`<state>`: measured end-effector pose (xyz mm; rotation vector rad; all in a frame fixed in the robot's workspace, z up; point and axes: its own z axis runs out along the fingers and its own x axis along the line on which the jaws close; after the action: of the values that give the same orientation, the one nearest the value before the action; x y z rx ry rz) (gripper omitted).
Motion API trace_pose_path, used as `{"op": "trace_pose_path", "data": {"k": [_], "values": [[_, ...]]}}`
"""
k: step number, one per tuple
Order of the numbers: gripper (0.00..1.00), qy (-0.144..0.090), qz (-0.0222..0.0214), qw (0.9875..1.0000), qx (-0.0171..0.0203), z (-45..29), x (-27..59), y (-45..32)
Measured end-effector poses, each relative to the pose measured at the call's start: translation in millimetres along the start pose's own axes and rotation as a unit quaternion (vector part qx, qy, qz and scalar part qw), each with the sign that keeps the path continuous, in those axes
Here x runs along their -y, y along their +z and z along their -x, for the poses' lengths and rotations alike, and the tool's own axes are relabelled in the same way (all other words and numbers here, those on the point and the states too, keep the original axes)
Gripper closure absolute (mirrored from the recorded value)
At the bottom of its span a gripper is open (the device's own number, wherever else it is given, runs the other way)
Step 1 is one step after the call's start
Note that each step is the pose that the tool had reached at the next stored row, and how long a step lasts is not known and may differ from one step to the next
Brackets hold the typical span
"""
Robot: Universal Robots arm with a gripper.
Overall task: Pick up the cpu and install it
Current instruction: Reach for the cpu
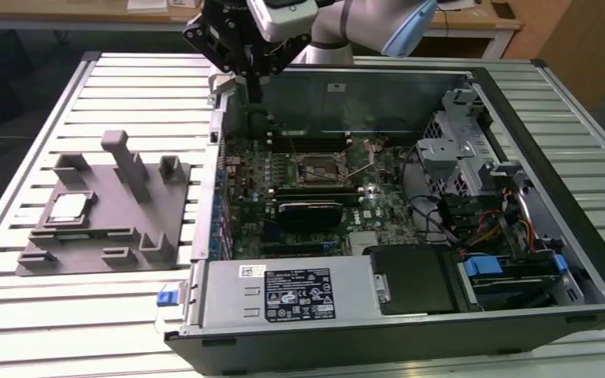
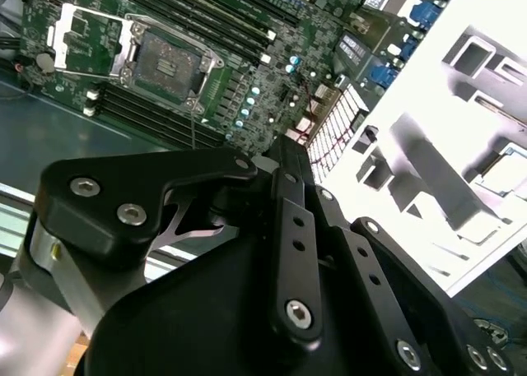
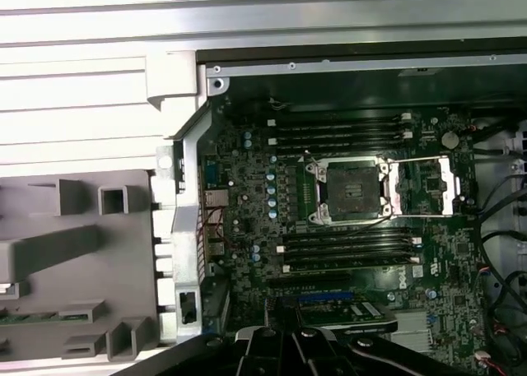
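The cpu [image 1: 68, 209], a thin square chip with a pale metal top, is seen lying flat in a recess of the grey moulded fixture [image 1: 124, 240] on the ribbed metal table [image 1: 29, 315], at the exterior view's left. The black gripper [image 1: 252, 93] is held pointing down above the far left corner of the open computer case [image 1: 387, 350], well apart from the chip. Its fingers are drawn together, empty. The square socket [image 3: 350, 191] on the green motherboard [image 3: 247, 195] is shown uncovered.

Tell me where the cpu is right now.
In the exterior view, the cpu lies flat on the grey fixture, at the exterior view's left, beside the open computer case.
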<state>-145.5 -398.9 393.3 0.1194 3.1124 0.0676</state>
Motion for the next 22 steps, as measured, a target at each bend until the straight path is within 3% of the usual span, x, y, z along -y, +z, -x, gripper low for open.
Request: {"op": "trace_pose_path", "data": {"k": [22], "values": [[0.89, 0.0, 0.0, 1.0, 0.0, -33.6, 2.6, -0.7]]}}
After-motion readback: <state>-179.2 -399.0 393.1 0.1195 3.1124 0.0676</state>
